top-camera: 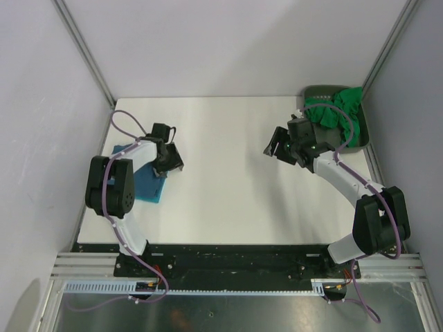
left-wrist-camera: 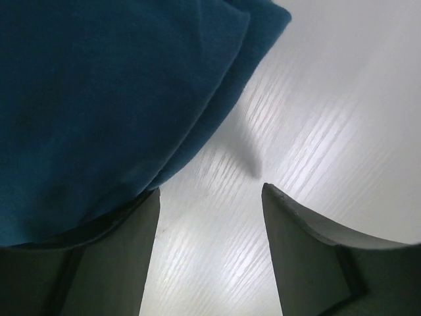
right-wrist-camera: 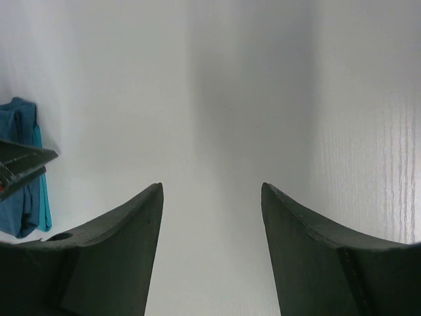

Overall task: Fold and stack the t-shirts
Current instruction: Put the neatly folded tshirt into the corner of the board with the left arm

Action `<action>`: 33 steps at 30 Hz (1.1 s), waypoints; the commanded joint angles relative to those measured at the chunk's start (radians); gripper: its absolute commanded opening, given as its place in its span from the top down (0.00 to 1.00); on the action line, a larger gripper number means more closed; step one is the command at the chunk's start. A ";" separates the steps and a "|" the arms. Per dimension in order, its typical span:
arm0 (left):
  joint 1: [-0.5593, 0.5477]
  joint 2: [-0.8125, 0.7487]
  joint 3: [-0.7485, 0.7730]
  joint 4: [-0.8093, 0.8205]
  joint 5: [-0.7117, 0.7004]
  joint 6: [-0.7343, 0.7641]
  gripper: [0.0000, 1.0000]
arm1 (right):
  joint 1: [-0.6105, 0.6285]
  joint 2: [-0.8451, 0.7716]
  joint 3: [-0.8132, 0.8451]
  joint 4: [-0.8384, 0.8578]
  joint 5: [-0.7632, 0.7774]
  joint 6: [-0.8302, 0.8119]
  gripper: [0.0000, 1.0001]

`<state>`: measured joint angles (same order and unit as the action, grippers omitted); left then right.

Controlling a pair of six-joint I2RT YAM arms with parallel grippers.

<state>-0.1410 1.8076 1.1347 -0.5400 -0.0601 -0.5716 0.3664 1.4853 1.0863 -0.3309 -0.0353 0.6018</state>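
Blue t-shirts (top-camera: 149, 187) lie folded and stacked at nine o'clock on the table (top-camera: 228, 180) — that part looks done. Green t-shirts (top-camera: 336, 111) sit heaped in the grey tray (top-camera: 363, 137) at one o'clock — not yet folded. Left gripper (left-wrist-camera: 210, 191), at the stack's edge, and right gripper (right-wrist-camera: 210, 187) both gape empty.

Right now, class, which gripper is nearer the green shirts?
Right. The right gripper hovers beside the green shirts; the left gripper is across the table, over the blue shirts.

White, faintly grained table (top-camera: 221, 180); plain steel-blue shirt (top-camera: 147, 185) at its left edge; plain bright green shirts (top-camera: 333, 111) in dark grey tray (top-camera: 361, 135) at its far-right corner.
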 commanded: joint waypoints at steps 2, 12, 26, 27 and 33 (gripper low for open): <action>0.034 0.085 0.027 0.061 -0.023 -0.070 0.34 | 0.012 -0.012 -0.003 0.006 0.012 -0.019 0.35; 0.096 0.058 -0.013 0.067 -0.035 -0.055 0.35 | 0.032 0.006 -0.003 0.017 0.017 -0.013 0.35; 0.193 -0.019 -0.143 0.084 -0.033 -0.035 0.35 | 0.072 0.024 -0.004 0.022 0.030 -0.004 0.35; 0.197 -0.026 -0.149 0.084 -0.032 -0.034 0.35 | 0.074 0.024 -0.005 0.021 0.030 -0.004 0.35; 0.198 -0.038 -0.152 0.087 -0.004 -0.004 0.35 | 0.079 0.019 -0.017 0.029 0.032 0.001 0.35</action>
<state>0.0425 1.7470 1.0298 -0.3645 -0.0223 -0.6270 0.4381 1.5021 1.0790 -0.3290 -0.0235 0.5995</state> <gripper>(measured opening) 0.646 0.653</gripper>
